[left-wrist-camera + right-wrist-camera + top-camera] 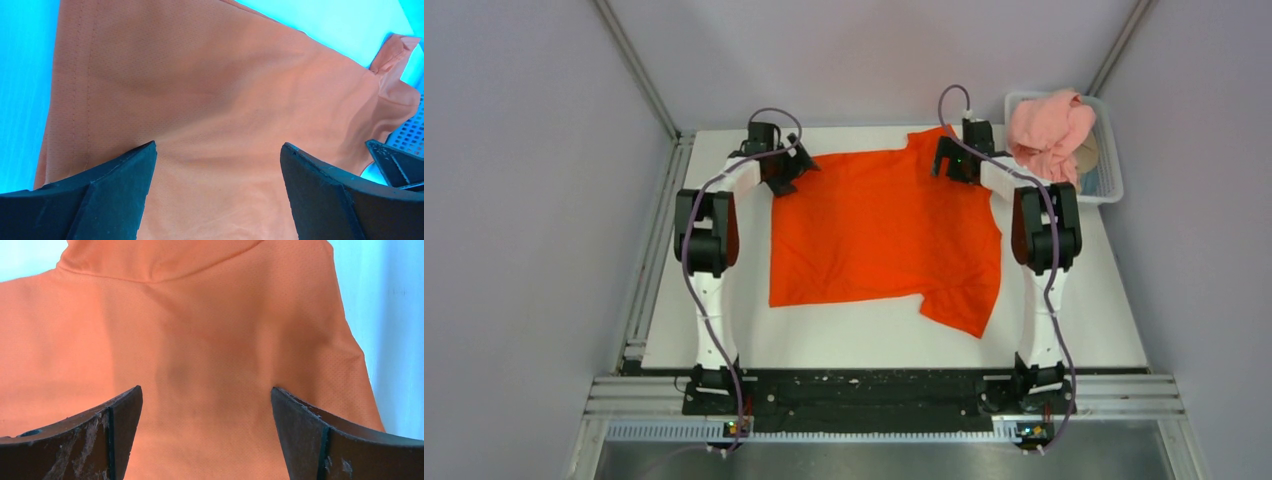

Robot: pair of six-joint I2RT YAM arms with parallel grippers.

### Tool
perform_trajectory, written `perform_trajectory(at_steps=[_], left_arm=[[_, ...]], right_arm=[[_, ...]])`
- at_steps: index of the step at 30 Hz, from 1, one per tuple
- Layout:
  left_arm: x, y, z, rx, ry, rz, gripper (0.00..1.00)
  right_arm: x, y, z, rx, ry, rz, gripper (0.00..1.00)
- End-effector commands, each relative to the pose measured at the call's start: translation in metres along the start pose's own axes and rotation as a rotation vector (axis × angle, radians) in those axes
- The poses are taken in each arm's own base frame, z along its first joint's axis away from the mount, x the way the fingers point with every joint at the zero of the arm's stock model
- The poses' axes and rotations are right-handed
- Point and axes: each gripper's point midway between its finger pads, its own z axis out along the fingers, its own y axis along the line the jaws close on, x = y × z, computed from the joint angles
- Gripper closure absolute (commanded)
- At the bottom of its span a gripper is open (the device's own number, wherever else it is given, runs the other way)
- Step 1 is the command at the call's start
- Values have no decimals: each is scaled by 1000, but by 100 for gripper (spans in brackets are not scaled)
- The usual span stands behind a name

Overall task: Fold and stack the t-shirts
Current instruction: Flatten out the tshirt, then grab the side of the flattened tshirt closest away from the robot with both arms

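Both grippers — left gripper (786, 172) and right gripper (948, 160) — hold jaws spread above the far edge of the orange-red t-shirt (879, 235), laid flat on the table (864, 340) so you can fold it; the pink t-shirt (1049, 130) sits bunched in the basket (1110, 186).

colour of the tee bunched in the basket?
The tee is pale salmon pink, seen best in the top external view, heaped in the white basket.

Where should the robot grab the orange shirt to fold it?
Likely its far edge, from above. The orange shirt lies flat and spread, so only edges can be pinched: the hem corner under the open left end effector, the far sleeve under the open right end effector.
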Motion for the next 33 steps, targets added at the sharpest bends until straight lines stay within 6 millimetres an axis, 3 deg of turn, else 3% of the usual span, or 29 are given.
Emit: perform_trajectory(at_steps=[1,4,7,10,11,15,17,18,22,27,33], left_arm=[[1,13,-1,-26,45,23,1],[-9,-8,-34,5,-9,65,1],[-1,-15,-69,5,-49,92,1],[23,-13,-101,3,-68,114,1],[34,-11,-110,-7,-72,120,1],[87,16,-146,-113,-108,114,1],[116,40,-160,-206,-150,106,1],[137,62,-165,-268,-150,103,1],[191,99,-190,-326,-152,76,1],[211,129,-210,-331,-179,25,2],[217,155,-212,-403,-207,8,10]], right_arm=[[1,-4,-15,13,51,-28,2],[-16,3,-57,13,-14,-53,1],[-14,8,-98,53,-59,-80,1],[13,4,-133,119,-59,-90,1],[33,-3,-141,154,-43,-82,1],[81,-11,-178,173,-40,-42,1],[100,-11,-191,128,-46,-4,1],[106,-10,-197,100,-56,10,1],[124,-14,-217,51,-100,85,1],[133,-17,-229,17,-144,133,1],[138,-21,-234,19,-160,128,1]])
